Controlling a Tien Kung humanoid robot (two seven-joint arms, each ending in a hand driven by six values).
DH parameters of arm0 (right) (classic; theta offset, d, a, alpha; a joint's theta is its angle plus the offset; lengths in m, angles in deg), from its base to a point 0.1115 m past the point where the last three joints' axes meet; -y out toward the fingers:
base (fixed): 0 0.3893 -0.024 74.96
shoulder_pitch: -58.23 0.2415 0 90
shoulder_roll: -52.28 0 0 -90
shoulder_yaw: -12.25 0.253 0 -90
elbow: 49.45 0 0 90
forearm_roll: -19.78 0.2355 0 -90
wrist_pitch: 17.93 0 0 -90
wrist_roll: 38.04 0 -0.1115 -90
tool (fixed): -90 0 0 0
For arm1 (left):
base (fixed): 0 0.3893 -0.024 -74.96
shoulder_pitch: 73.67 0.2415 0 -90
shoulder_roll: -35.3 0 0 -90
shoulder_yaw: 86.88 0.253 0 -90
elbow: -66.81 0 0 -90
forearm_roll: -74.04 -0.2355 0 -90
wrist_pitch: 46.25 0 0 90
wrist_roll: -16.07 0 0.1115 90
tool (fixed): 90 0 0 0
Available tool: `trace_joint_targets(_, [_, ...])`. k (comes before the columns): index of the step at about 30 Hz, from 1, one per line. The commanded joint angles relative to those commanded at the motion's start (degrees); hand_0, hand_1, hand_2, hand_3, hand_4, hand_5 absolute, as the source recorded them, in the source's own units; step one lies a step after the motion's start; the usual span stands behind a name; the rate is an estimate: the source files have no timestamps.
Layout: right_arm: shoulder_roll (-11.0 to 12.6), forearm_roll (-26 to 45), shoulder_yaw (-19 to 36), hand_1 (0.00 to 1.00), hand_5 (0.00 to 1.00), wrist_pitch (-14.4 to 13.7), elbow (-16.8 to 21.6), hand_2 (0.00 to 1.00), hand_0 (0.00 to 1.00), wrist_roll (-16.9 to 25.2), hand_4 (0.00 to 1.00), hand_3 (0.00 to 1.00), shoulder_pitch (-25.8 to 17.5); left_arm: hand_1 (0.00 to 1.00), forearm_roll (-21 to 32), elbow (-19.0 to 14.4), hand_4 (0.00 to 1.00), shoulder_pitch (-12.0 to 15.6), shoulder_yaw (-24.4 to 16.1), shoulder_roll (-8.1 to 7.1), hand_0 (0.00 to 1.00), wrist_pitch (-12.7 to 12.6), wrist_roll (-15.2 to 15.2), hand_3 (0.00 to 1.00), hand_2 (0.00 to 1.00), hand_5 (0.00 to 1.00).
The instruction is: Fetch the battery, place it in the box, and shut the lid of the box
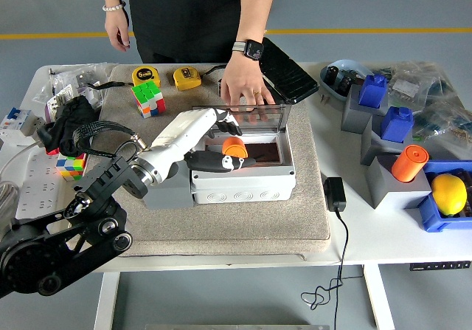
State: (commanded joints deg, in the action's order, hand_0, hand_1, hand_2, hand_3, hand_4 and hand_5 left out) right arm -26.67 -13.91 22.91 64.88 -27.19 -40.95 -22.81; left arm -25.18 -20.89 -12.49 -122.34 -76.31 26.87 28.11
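Observation:
An orange battery (235, 148) lies inside the grey box (243, 184) at its left end. The box stands on a grey mat (243, 223). Its clear lid (251, 116) stands upright at the back edge. A person's hand (245, 90) rests on the lid's top from the far side. My left hand (241, 145) reaches over the box's left rim. Its black fingers (228, 125) are spread above the battery and the thumb (221, 162) lies below it, without a clear grip on it. My right arm is out of view.
Rubik's cubes (147, 97) (71, 165) and two yellow tape measures (186, 77) lie at the back left. A black adapter (335, 193) with its cable lies right of the mat. Blue and grey bins (383, 127), an orange cylinder (408, 162) and a lemon (448, 193) stand at the right.

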Motion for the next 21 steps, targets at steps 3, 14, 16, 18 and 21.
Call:
trace_joint_targets(3, [0.00,-0.02,0.04,0.621,0.453,0.00,-0.03,0.597,0.602,0.01,0.925,0.544,-0.04,0.590,-0.25,-0.80,0.998,1.33,-0.46,-1.32,0.432,0.35,0.30,0.527,0.567,0.572])
trace_joint_targets(14, [-0.03,-0.02,-0.05,0.621,0.452,0.02,0.01,0.597,0.602,0.01,0.925,0.544,-0.04,0.580,0.52,0.47,0.998,-0.20,1.76,-0.22,0.337,1.56,1.70,0.524,0.563,0.549])
trace_joint_targets(16, [0.01,-0.09,0.08,0.621,0.452,0.02,0.11,0.597,0.602,0.03,0.925,0.544,0.02,0.580,1.01,1.05,0.998,-1.07,2.80,0.62,0.337,1.87,1.88,0.524,0.563,0.549])
trace_joint_targets(18, [0.07,-0.23,0.28,0.621,0.452,0.02,0.18,0.597,0.602,0.03,0.924,0.544,0.00,0.573,1.79,1.61,0.998,-2.01,3.88,1.51,0.320,2.13,1.90,0.524,0.563,0.539])
trace_joint_targets(21, [0.10,-0.22,0.25,0.621,0.452,0.02,0.14,0.597,0.602,0.02,0.924,0.544,-0.10,0.573,3.06,2.15,0.998,-3.23,5.03,2.92,0.320,2.19,1.68,0.524,0.563,0.539])
